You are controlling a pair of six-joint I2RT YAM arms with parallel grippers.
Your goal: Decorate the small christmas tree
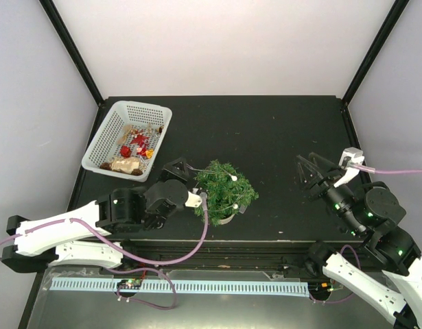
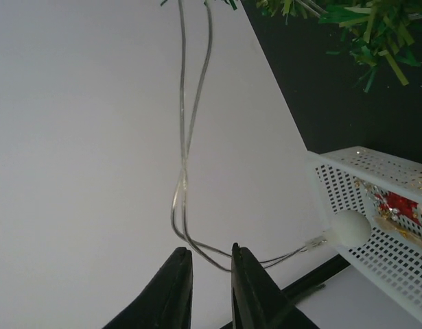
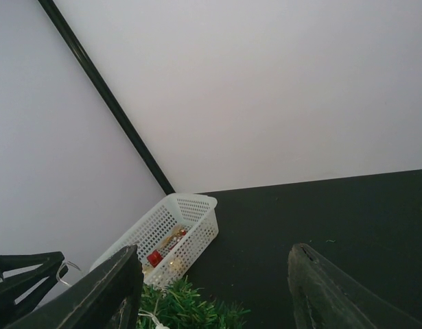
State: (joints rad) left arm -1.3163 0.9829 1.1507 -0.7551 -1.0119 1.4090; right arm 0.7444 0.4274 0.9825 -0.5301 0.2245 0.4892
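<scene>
The small christmas tree [image 1: 224,188] stands in its cream pot [image 1: 224,218] near the front middle of the black table. A thin clear light string with white bulbs [image 1: 232,178] lies over its branches. My left gripper [image 1: 185,170] is just left of the tree, its jaws a narrow gap apart. In the left wrist view [image 2: 211,248] the wire [image 2: 186,137] hangs from the tree [image 2: 368,34], loops across the gap and passes behind the right finger to a white bulb [image 2: 350,228]. My right gripper [image 1: 310,175] is wide open and empty, well to the right of the tree [image 3: 183,308].
A white perforated basket [image 1: 108,137] with red and gold ornaments sits at the back left; it also shows in the left wrist view [image 2: 375,178] and the right wrist view [image 3: 190,212]. Black frame posts stand at the table's back corners.
</scene>
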